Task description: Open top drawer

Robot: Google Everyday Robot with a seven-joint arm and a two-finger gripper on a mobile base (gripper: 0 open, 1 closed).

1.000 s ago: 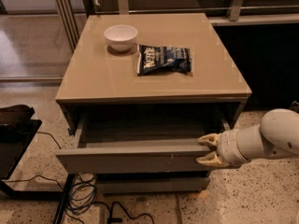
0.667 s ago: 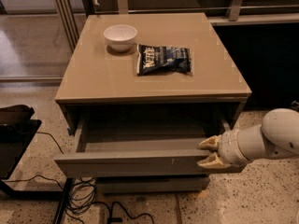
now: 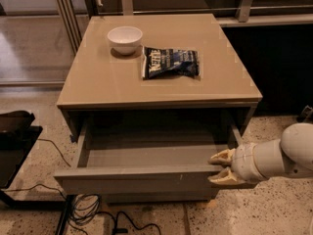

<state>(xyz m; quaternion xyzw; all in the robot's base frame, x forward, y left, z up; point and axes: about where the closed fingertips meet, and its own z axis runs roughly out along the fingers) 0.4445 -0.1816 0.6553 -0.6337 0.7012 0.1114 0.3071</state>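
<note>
The top drawer is a wide grey-taupe drawer under the cabinet top. It stands pulled well out, and its shallow plain grey inside is bare. My gripper is at the right end of the drawer front. One pale finger is inside the drawer and the other is outside the front, so the jaws are closed on the front panel. My white arm comes in from the right.
A white bowl and a dark chip bag lie on the cabinet top. A lower drawer front shows under the open one. Black cables and a black stand are on the floor at the left.
The top drawer has slid further out toward the camera. My gripper has moved with it, still at the right end of the front.
</note>
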